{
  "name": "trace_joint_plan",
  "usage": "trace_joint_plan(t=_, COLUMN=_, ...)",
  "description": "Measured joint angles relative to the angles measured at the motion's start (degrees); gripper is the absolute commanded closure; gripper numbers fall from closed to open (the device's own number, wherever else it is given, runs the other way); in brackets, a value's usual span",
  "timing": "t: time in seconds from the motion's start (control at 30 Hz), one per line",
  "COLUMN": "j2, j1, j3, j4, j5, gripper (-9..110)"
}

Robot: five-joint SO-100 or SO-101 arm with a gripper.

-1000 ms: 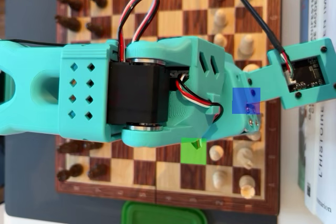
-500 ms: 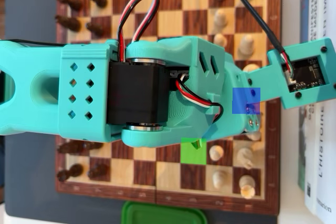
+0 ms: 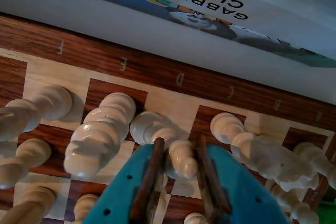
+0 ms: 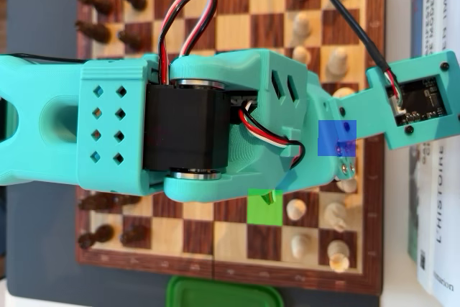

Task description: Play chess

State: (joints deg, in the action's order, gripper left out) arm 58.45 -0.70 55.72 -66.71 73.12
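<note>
On a wooden chessboard [image 4: 237, 264] beside stacked books [image 3: 220, 9], the teal hand [image 3: 178, 153] straddles a white queen [image 3: 181, 158] near the board's lettered edge, its narrow jaws bracketing the piece's head, apparently to lift it.

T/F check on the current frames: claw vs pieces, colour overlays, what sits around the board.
1. The claw straddles a white chess piece. True.
2. The book cover reads "Gabrielle Chanel". True.
3. The green square lies beside the dark pieces. False: it is nearer the white side, in the overhead view.
4. The blue square sits off the chessboard. False: it lies over the board, by the arm's tip.
5. A green lid lies past the board's lower edge. True.
</note>
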Motion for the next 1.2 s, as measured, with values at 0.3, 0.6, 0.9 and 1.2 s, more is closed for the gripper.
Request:
trace_joint_plan(t=0.3, j2=1.9, j1=0.0, j3=0.0, j4=0.0, j5=0.0, gripper=102)
trace_joint_plan(t=0.6, j2=8.5, j1=0.0, j3=3.0, j4=0.0, j5=0.0, gripper=101)
trace_joint_plan(t=0.9, j2=15.5, j1=0.0, j3=9.5, j4=0.0, j5=0.0, gripper=101)
trace_joint_plan(t=1.2, j2=20.9, j1=-0.4, j3=15.3, j4=0.0, j5=-0.9, gripper=101)
